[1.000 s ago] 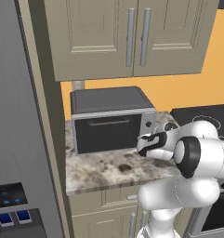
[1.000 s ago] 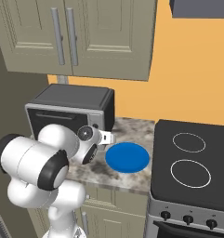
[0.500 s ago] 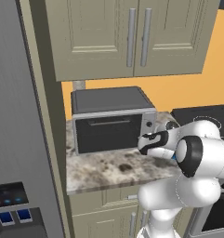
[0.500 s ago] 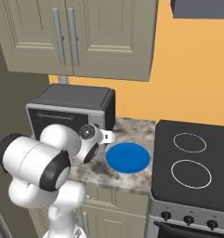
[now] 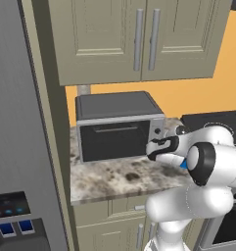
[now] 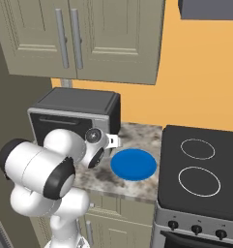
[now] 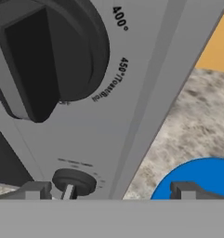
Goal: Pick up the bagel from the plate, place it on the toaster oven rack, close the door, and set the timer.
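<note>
The toaster oven stands on the counter with its dark door shut, so the toaster oven rack is hidden behind it. The bagel is out of view. The blue plate lies bare to the right of the oven, and part of the plate appears in the hand view. My gripper is open right in front of the oven's right-hand control panel. In the hand view the gripper faces that panel close up: a large dark knob above, a small knob near the left fingertip. Nothing is between the fingers.
A black stovetop adjoins the counter on the right. A tall grey fridge stands on the left. Beige wall cabinets hang above the oven. Speckled counter lies in front of the oven.
</note>
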